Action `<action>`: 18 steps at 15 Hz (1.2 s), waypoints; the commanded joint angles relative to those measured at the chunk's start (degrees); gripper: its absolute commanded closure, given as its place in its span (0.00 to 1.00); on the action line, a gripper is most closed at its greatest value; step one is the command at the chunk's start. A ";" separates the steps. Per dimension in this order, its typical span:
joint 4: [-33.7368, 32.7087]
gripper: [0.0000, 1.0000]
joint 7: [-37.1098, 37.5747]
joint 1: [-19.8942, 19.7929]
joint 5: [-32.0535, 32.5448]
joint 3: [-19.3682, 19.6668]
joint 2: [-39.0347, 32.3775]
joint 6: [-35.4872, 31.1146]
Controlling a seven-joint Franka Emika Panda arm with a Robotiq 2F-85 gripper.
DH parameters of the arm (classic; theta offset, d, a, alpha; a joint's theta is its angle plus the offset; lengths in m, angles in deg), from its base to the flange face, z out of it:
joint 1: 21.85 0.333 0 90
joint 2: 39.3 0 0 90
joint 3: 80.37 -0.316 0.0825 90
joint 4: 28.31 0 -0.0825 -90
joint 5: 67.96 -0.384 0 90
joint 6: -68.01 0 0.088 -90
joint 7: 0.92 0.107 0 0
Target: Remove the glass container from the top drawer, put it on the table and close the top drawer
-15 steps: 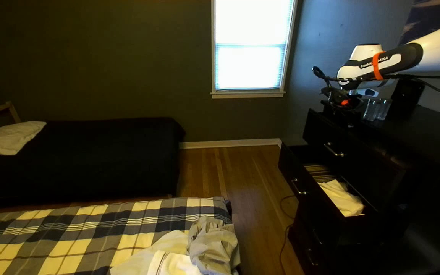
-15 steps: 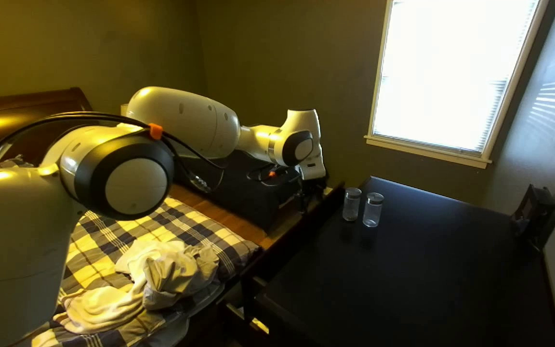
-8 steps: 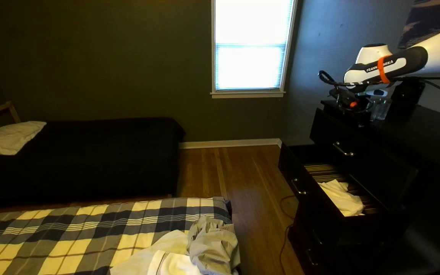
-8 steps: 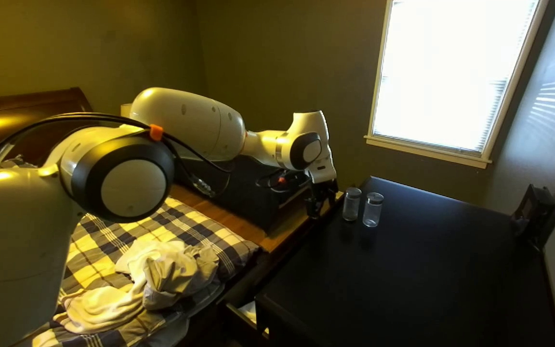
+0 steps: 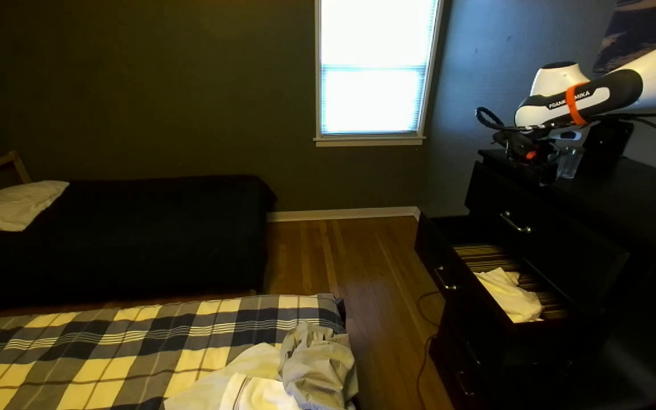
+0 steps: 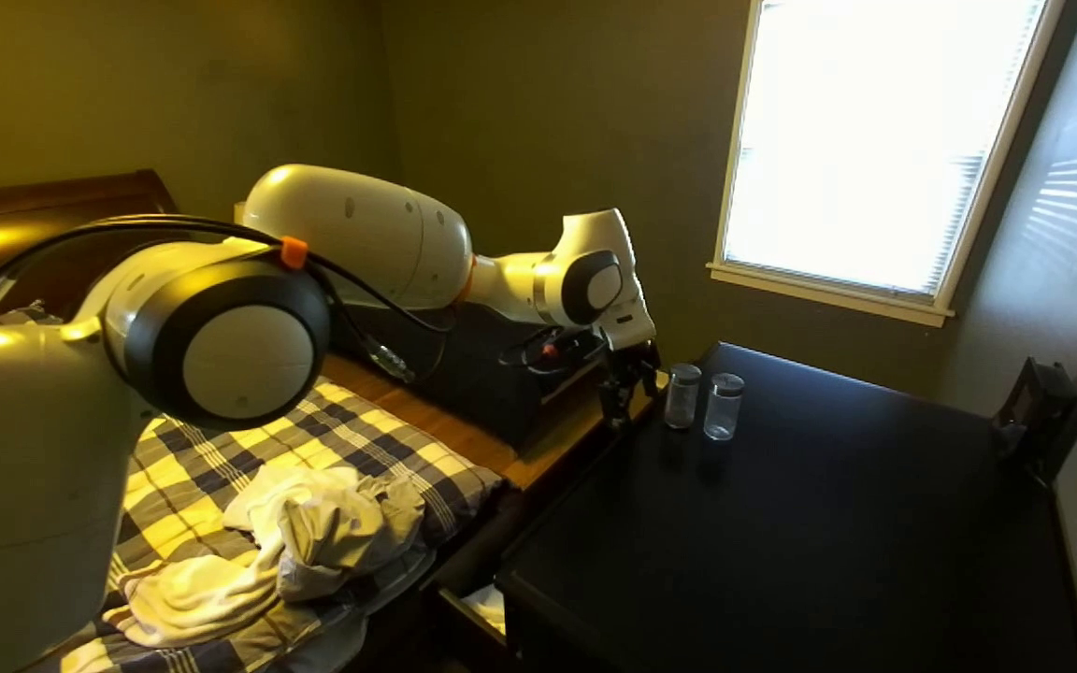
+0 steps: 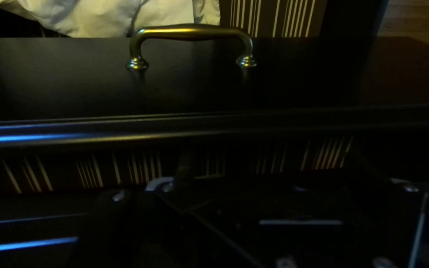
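Leftmost, we are finding the low drawer sitting open below the table, cloth lying in it and needing nothing from us. Above, the drawer is sticking out under the table's front edge, striped lining showing, so we are judging closing to be the step in hand, and unfinished. The gripper is hanging just off that edge, pointing down, its fingers standing wide, holding nothing that we are seeing. In the wrist view they are melting into the dark, so whether they are touching the drawer we are not managing to tell. For a clean close we should be pressing its outer face near the handle, squarely towards the table, so it is not binding, and keeping fingers out of the gap. Further right, two jars are standing upright on the table near its front edge; which one the task is meaning, we are not telling. We should be pushing softly, lest the gripper be toppling them.
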State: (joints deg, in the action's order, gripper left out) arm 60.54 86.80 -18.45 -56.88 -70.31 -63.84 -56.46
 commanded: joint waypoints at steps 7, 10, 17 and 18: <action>2.98 0.00 -0.74 0.24 -4.71 -4.50 4.80 7.28; 3.67 0.00 0.12 -0.10 -8.19 -4.84 3.35 7.31; 4.87 0.00 3.95 -0.15 -6.77 -2.90 0.83 4.25; 4.95 0.00 4.30 -0.21 -6.42 -2.62 0.67 3.91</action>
State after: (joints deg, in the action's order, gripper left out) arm 64.44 88.94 -18.49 -64.26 -73.57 -62.94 -50.45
